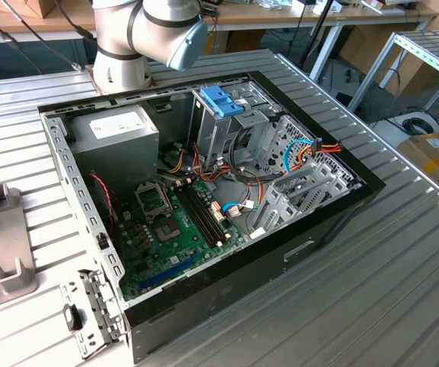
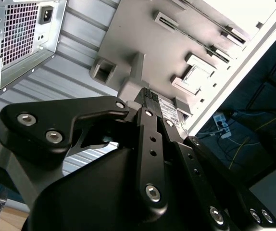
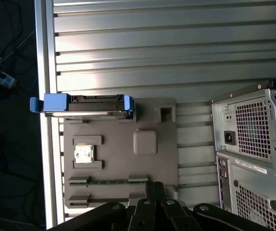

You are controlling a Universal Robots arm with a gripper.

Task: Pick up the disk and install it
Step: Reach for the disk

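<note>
Black-linked end effector (image 3: 155, 186) sits closed up and empty in our first wrist view. Beyond it, across the grey moulded fixture plate (image 3: 123, 159), the dark grey, blue-bracketed metal disk (image 3: 87, 105) stands on edge, long axis along the ribbed desk (image 3: 176, 48) slats.

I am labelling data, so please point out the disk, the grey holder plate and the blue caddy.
disk (image 3: 97, 103), first wrist view, on its dark metal side.
grey holder plate (image 3: 116, 163), first wrist view, on a bare flat part.
blue caddy (image 1: 223, 102), exterior view, on its handle.
</note>
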